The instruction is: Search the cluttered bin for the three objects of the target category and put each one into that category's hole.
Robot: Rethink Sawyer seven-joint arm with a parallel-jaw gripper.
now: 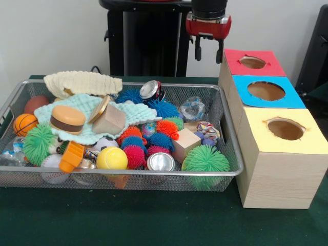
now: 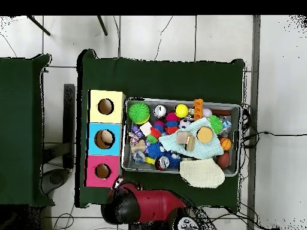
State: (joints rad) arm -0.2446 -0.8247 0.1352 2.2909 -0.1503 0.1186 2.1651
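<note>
Three holed boxes point(image 1: 271, 118) await beside a packed wire bin point(image 1: 225, 128) as the empty gripper point(image 1: 208, 50), fingers apart, hangs above its far corner, away from the tangled cloths point(image 1: 82, 82) that risk snagging any grab.

There is one wire bin point(image 1: 231, 148) and one long wooden box point(image 1: 279, 174) beside it. The box has three holes on top — one in the red part point(image 1: 252, 62), one in the blue part point(image 1: 266, 90) and one in the yellow part point(image 1: 285, 129).

In the bin I count three green spiky balls point(image 1: 205, 159) point(image 1: 38, 142), and two drink cans point(image 1: 160, 162) point(image 1: 150, 89). There are two wooden blocks point(image 1: 185, 144) point(image 1: 108, 121). There are two cloths — a cream one point(image 1: 82, 82) and a pale green one point(image 1: 87, 110). There is one toy burger point(image 1: 67, 119), one yellow ball point(image 1: 111, 158), one small basketball point(image 1: 24, 123) and one baseball point(image 1: 52, 166). The little spiky balls in blue, orange and pink point(image 1: 134, 154) are piled too close to count well.
</note>
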